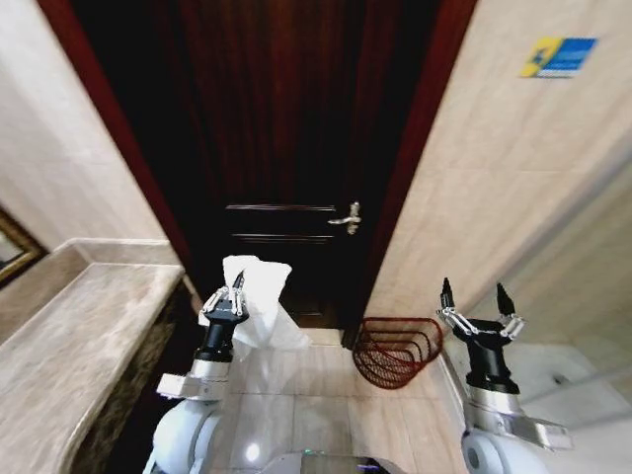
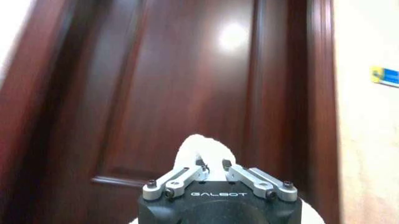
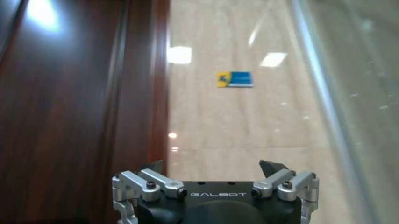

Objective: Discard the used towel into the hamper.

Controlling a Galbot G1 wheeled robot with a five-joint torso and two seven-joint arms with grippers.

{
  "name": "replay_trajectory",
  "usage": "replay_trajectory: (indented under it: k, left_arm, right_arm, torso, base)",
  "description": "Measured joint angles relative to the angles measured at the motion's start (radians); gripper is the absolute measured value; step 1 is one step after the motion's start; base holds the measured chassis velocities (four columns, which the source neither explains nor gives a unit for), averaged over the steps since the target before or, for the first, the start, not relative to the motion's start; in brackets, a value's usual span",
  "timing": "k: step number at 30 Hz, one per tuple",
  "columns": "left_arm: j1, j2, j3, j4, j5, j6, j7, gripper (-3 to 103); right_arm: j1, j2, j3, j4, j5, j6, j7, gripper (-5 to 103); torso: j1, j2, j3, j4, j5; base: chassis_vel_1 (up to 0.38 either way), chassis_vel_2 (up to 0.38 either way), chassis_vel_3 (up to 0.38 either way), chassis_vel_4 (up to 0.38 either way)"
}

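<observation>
**A:** What is the working gripper doing?

**B:** The left gripper (image 1: 228,299) is raised in front of the robot, its fingers pinched on a white towel (image 1: 259,306). The cloth bunches above the fingers and drapes down beside the arm.

**A:** And the other one?

**B:** The right gripper (image 1: 481,308) is held up on the right, fingers spread, holding nothing.

**A:** Where is the hamper?

**B:** The hamper (image 1: 397,350), a reddish-brown wire basket, sits on the tiled floor between the two arms, beside a dark wooden door (image 1: 286,148). The towel is well apart from it.

**A:** How will the towel handle?

**B:** It looks light, soft and floppy. Pinching a bunched fold, as here, seems secure; trailing edges might snag the basket's rim.
</observation>
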Motion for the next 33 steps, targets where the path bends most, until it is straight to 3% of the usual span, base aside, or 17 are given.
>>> replay_trajectory:
  k: [25, 33]
  left_arm:
    - [-0.033, 0.045, 0.024, 0.083, -0.029, 0.007, 0.01, 6]
    - [-0.01, 0.045, 0.028, 0.143, -0.007, -0.007, 0.028, 6]
  right_arm:
    - [0.009, 0.033, -0.041, 0.016, -0.052, -0.011, -0.011, 100]
    - [0.027, 0.044, -0.049, 0.006, -0.079, 0.037, 0.02, 100]
  torso:
    - [0.0, 0.0, 0.0, 0.0001, 0.0]
    - [0.0, 0.0, 0.0, 0.0, -0.0001]
  base:
    - [-0.117, -0.121, -0.123, -0.126]
    - [-0.128, -0.139, -0.126, -0.132]
